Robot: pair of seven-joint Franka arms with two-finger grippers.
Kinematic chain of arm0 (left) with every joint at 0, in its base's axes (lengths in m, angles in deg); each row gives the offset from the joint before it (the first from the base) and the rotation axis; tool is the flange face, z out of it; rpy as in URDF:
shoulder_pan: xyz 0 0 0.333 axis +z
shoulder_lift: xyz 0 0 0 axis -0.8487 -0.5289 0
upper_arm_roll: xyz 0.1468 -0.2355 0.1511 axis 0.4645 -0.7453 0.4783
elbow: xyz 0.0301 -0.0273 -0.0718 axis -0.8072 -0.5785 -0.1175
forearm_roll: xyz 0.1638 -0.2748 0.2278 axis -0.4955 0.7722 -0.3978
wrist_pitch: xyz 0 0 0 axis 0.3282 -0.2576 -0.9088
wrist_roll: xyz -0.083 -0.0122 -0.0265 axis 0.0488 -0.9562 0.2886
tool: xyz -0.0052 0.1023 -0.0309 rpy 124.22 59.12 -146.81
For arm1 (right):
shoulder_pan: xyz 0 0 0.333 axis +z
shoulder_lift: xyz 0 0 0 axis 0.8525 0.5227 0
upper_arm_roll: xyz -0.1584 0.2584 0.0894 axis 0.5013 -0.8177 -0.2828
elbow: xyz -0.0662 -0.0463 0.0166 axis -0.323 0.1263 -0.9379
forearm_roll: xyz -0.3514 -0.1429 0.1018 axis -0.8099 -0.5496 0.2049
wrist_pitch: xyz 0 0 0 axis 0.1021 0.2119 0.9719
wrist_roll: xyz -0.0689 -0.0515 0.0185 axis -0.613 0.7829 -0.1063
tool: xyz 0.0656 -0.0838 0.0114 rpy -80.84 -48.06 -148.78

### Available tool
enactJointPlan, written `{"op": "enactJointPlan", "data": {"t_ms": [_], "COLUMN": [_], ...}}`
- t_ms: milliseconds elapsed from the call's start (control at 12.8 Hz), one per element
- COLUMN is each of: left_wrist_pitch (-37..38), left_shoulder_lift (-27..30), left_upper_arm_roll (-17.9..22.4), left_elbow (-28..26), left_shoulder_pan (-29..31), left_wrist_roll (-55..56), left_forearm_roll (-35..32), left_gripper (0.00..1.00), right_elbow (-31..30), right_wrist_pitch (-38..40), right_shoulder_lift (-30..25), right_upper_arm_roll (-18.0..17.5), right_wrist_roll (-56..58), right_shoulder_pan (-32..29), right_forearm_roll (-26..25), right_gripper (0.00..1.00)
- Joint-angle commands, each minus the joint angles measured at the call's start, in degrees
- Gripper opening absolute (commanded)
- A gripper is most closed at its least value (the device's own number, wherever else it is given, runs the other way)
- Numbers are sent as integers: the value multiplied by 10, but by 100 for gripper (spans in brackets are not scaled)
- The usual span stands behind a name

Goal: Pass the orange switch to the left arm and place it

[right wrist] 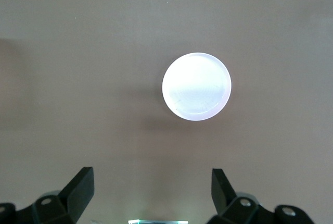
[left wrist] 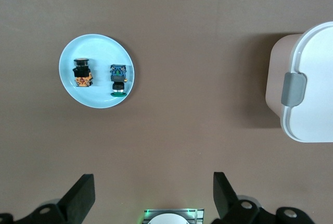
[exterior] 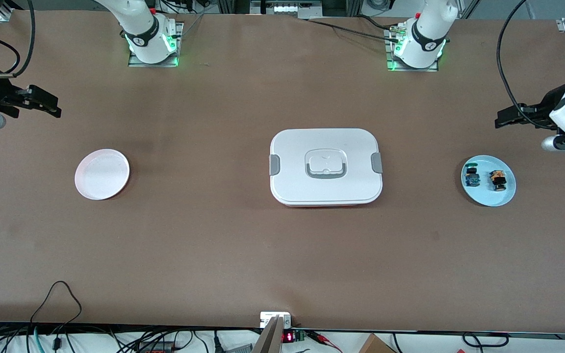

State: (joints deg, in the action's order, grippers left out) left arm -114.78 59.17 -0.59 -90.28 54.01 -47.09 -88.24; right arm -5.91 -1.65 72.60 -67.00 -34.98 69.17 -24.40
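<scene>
The orange switch [exterior: 498, 180] [left wrist: 82, 73] lies on a light blue plate [exterior: 486, 197] [left wrist: 99, 95] toward the left arm's end of the table. The white box [exterior: 326, 166] [left wrist: 312, 83] with grey latches stands at the table's middle. My left gripper [exterior: 500, 119] [left wrist: 153, 193] hangs open and empty over bare table beside the blue plate. My right gripper [exterior: 54, 105] [right wrist: 152, 190] hangs open and empty over bare table at the right arm's end, beside a pale round plate [exterior: 102, 174] [right wrist: 196, 86].
A small blue-and-green component [exterior: 472, 176] [left wrist: 118, 79] lies beside the orange switch on the blue plate. The pale plate holds nothing. Cables and small devices run along the table edge nearest the front camera.
</scene>
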Motion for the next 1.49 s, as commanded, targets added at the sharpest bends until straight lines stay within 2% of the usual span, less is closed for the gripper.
{"op": "enactJointPlan", "data": {"t_ms": [0,469,704,938,1407], "left_wrist_pitch": [-14,-14,-9,-6,-6], "left_shoulder_lift": [31,16,-16,-16,-16], "left_upper_arm_roll": [8,4,5,-4,-11], "left_elbow": [-26,2,49,53,62], "left_shoulder_pan": [-8,-7,-5,-13,-11], "left_wrist_roll": [-14,-13,-12,-13,-7], "left_forearm_roll": [5,2,2,-36,-28], "left_gripper": [100,100,100,100,100], "right_elbow": [12,12,12,12,12], "right_wrist_pitch": [17,18,18,18,19], "right_shoulder_lift": [4,4,4,4,4], "right_upper_arm_roll": [2,0,0,0,0], "right_wrist_roll": [8,8,8,9,8], "right_shoulder_pan": [1,1,2,0,1], "right_forearm_roll": [-8,-8,-8,-8,-8], "right_gripper": [100,100,100,100,100]}}
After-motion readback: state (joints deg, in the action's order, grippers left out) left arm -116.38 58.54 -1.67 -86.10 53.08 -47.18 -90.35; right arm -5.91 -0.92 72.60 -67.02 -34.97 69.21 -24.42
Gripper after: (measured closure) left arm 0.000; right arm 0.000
